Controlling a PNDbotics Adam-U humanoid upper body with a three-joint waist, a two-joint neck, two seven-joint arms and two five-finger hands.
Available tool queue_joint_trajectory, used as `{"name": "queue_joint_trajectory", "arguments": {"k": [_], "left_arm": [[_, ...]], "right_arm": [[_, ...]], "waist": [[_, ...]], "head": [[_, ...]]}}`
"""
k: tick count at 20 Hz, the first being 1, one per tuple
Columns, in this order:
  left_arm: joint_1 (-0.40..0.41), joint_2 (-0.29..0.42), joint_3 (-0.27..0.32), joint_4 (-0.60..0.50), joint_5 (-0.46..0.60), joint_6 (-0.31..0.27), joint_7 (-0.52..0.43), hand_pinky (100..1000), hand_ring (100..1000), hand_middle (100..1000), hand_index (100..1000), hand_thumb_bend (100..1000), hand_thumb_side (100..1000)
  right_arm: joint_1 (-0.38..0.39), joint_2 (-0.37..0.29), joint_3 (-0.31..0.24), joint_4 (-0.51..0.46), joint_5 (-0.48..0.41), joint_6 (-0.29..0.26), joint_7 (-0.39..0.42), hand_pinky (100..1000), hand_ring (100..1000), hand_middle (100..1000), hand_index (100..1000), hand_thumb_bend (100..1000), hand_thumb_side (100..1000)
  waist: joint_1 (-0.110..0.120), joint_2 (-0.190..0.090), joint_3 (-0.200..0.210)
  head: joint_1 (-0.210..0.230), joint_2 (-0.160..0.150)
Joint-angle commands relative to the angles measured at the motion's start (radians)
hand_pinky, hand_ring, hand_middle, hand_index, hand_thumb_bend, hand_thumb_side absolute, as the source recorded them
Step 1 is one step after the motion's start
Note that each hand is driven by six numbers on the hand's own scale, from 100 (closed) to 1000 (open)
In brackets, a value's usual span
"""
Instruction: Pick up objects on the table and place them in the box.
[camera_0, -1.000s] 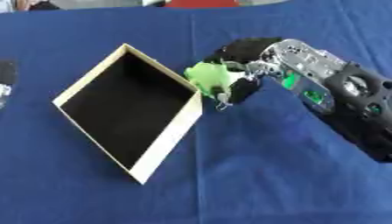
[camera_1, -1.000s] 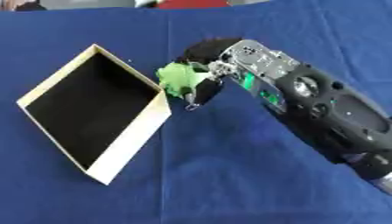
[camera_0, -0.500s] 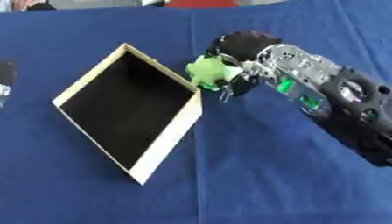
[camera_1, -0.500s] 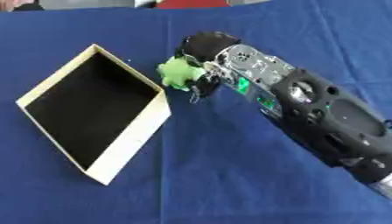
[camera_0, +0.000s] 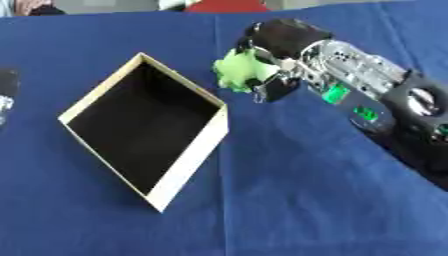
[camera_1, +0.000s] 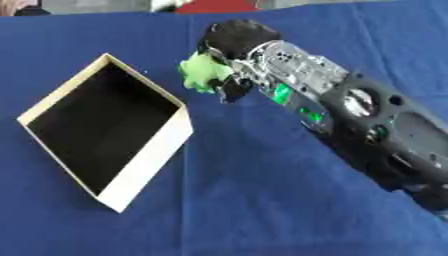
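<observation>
A light-green soft object (camera_0: 236, 72) hangs in the air just right of the box's far right wall, with my right hand (camera_0: 284, 50) curled round it from above and behind. The box (camera_0: 188, 167) is a shallow pale-walled tray with a black inside, lying cornerwise on the blue cloth; nothing shows inside it. My right forearm (camera_1: 350, 115) stretches back to the lower right. A dark part of my left hand (camera_0: 5, 95) shows at the left edge of the left eye view; its fingers are cut off by the frame.
The blue tablecloth (camera_0: 289, 200) covers the whole table. A person's red clothing (camera_0: 219, 6) shows beyond the far edge.
My right hand has carried the green object up along the box's right side. The box has not moved.
</observation>
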Motion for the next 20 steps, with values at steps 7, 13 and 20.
{"name": "queue_joint_trajectory", "arguments": {"k": [7, 13, 20], "left_arm": [[-0.014, 0.026, 0.007, -0.010, -0.015, 0.000, -0.004, 460, 615, 586, 751, 415, 587], [-0.019, 0.024, 0.004, -0.013, -0.016, -0.002, -0.007, 461, 616, 586, 751, 416, 587], [-0.024, 0.026, 0.004, -0.018, -0.022, -0.002, -0.005, 462, 617, 587, 751, 417, 588]], "right_arm": [[-0.049, -0.061, -0.089, -0.382, 0.016, 0.114, 0.175, 525, 525, 484, 687, 100, 100], [-0.081, 0.019, -0.091, -0.462, 0.025, 0.131, 0.264, 517, 518, 488, 694, 100, 100], [-0.103, 0.103, -0.039, -0.457, 0.039, 0.148, 0.317, 512, 523, 489, 699, 100, 100]], "waist": [[-0.004, -0.039, -0.001], [-0.006, -0.045, 0.006], [-0.010, -0.048, 0.019]], "head": [[0.007, 0.014], [-0.002, 0.015], [-0.015, 0.018]]}}
